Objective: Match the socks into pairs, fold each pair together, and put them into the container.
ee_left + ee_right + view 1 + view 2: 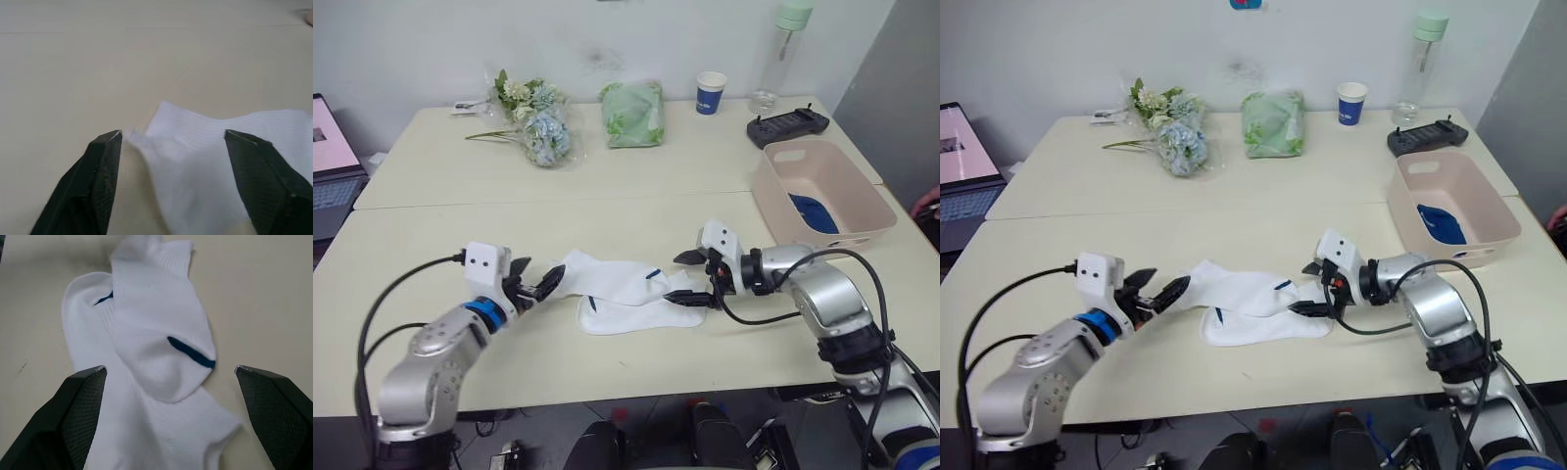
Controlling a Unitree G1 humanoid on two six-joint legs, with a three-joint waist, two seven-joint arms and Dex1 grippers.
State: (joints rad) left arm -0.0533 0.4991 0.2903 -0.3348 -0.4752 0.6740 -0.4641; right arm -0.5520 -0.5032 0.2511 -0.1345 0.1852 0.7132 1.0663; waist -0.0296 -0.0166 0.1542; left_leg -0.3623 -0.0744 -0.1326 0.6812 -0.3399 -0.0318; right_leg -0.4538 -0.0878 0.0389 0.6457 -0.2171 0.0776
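Note:
Two white socks [626, 289] with thin dark blue marks lie overlapped at the table's front middle, one slanting across the other [161, 347]. My left gripper [534, 284] is open at their left end, its fingers [102, 166] straddling the sock's edge [186, 161]. My right gripper [697, 279] is open at their right end, fingers [83, 401] spread either side of the top sock's toe. The pale pink container [822, 196] stands at the right with dark blue fabric [813, 213] inside.
At the back of the table lie a flower bouquet [533, 122], a pale green bag [632, 114], a blue-and-white paper cup [711, 93], a clear bottle [781, 54] and a black controller [788, 125]. A laptop [331, 166] stands off the left edge.

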